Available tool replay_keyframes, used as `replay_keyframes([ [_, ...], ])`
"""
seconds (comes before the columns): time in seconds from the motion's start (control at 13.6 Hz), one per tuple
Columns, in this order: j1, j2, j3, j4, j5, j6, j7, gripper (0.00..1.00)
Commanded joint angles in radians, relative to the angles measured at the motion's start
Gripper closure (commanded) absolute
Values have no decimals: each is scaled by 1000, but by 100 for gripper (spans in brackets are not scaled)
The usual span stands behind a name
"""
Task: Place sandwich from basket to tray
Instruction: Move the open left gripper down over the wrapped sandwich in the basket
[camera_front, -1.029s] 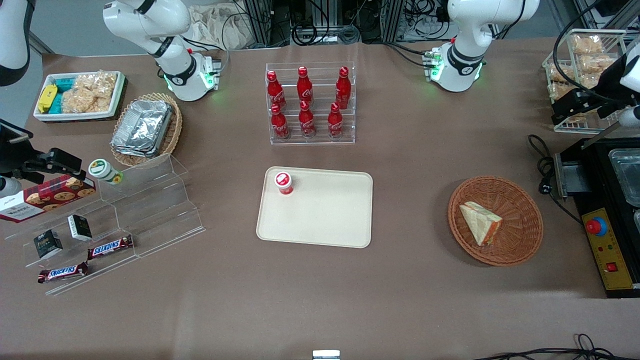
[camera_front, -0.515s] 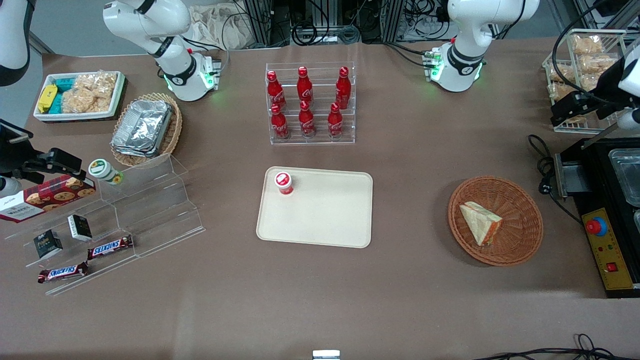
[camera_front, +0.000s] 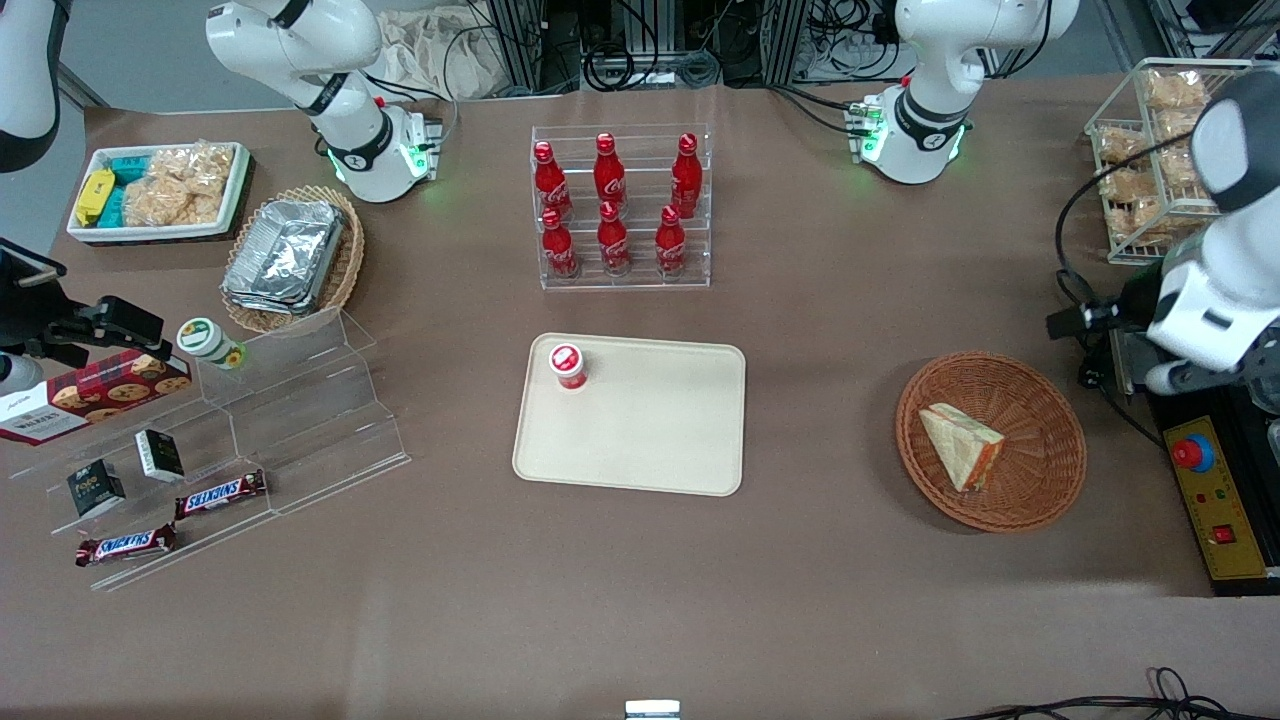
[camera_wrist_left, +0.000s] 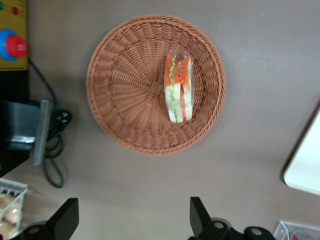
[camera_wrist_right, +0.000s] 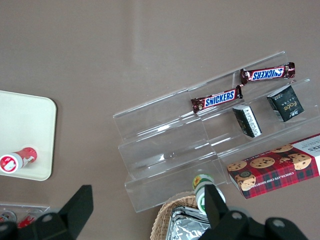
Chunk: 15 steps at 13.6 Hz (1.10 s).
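Note:
The sandwich (camera_front: 960, 445), a pale wedge in clear wrap with orange-red filling on its cut edge, lies in the reddish-brown wicker basket (camera_front: 1050, 480). The cream tray (camera_front: 650, 440) sits at mid-table, beside the basket toward the parked arm's end. My left gripper (camera_wrist_left: 132, 207) hangs open and empty high above the table. It is a little farther from the front camera than the basket and touches nothing. The wrist view looks down on the sandwich (camera_wrist_left: 178, 87) in the basket (camera_wrist_left: 115, 100), with a tray corner (camera_wrist_left: 307, 170) showing. The arm's wrist (camera_front: 1195, 300) is near the table's working-arm end.
A small red-capped bottle (camera_front: 567, 366) lies on the tray. A rack of red cola bottles (camera_front: 620, 210) stands farther back. A black machine with a yellow panel and red button (camera_front: 1192, 455) and a cable (camera_wrist_left: 52, 150) lie beside the basket. A wire rack of snacks (camera_front: 1150, 150) stands farther back.
My left arm has swung from beside the wire snack rack toward the basket, nearer the front camera. The sandwich, basket and tray have not moved.

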Motion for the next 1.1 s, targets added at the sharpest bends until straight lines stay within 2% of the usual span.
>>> replay_keyframes([
  [0.0, 8, 63, -3, -37, -38, 112, -16, 0],
  [0.07, 22, 94, -3, -57, -58, 168, -15, 0],
  [0.44, 22, 247, -7, -102, -67, 427, -15, 0],
  [0.59, 20, 299, -9, -99, -112, 499, -15, 0],
  [0.81, 14, 342, -12, -96, -152, 562, -15, 0],
  [1.03, 13, 349, -12, -98, -155, 572, -9, 0],
])
